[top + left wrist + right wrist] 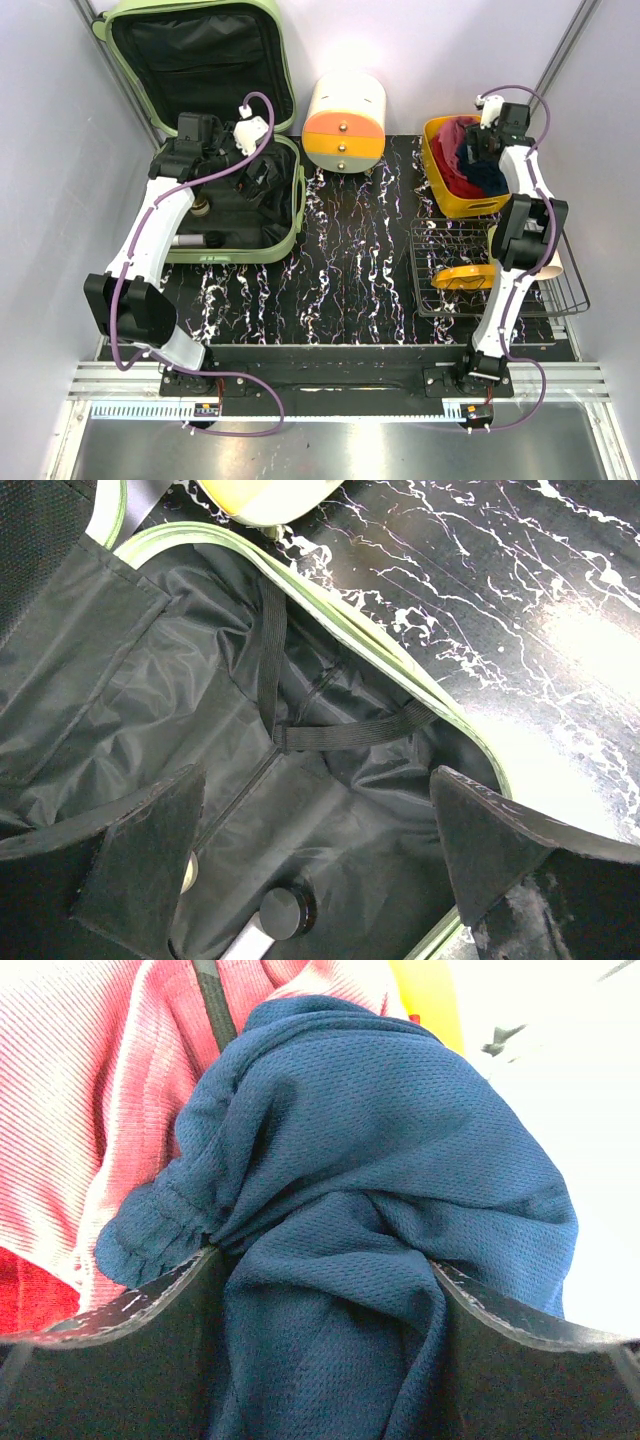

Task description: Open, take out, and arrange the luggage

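Luggage (250, 256) lay open at the far left corner of the tabletop (350, 260).
The left tool (318, 870) hung inside the lower shell, fingers spread over black lining (150, 730) and a strap (350, 735), gripping nothing. The right tool (325, 1340) sat in the yellow bin (440, 195), fingers spread either side of a bunched blue garment (380, 1140) beside pink cloth (90, 1110).

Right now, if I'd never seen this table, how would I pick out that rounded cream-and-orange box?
Start at the big open green suitcase at the far left of the table. Just right of it sits the box. Unlike the yellow bin of clothes further right, it is a cream cylinder with an orange band and small knobs.
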Controlling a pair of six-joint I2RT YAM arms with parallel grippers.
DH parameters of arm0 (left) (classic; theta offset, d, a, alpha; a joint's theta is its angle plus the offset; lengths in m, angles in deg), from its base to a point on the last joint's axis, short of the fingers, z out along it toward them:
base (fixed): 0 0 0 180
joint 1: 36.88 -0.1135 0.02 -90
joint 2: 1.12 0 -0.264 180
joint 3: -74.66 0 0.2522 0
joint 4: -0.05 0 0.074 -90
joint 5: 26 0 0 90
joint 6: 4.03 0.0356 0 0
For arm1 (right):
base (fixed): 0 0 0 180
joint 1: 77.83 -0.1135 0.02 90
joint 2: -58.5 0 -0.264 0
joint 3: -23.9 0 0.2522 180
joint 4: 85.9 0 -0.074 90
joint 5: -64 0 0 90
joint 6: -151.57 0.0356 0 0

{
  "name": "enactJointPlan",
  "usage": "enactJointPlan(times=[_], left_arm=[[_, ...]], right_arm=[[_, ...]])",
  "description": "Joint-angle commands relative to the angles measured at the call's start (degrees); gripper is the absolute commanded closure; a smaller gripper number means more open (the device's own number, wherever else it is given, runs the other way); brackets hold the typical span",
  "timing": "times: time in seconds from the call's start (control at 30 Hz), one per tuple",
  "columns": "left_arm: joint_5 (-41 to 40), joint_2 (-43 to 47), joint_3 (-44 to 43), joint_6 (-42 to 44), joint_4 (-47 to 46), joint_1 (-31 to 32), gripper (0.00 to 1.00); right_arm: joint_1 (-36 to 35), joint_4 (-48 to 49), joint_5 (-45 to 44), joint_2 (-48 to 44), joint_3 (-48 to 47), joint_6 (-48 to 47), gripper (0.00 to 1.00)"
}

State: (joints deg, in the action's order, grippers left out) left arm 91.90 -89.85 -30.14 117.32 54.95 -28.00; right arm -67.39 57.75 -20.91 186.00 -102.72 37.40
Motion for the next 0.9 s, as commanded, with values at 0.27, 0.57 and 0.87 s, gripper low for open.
enactJointPlan(times=[0.27, 0.57, 0.87], left_arm=[[-2.2, -0.4, -3.1, -0.9, 0.2, -1.0, 0.01], [5.4, -2.4, -6.9, -8.4, 0.4, -6.9, 0.01], [15.0, 1.1, -3.4, -22.5, -10.1, -14.8, 0.01]], right_arm=[[5.6, -11.5, -12.0, 9.4, -12.2, -5.5, 0.19], [4.6, -14.0, 0.7, 4.5, -20.7, 0.4, 0.09], [1.7, -10.4, 14.8, -5.9, -18.2, 6.8, 0.0]])
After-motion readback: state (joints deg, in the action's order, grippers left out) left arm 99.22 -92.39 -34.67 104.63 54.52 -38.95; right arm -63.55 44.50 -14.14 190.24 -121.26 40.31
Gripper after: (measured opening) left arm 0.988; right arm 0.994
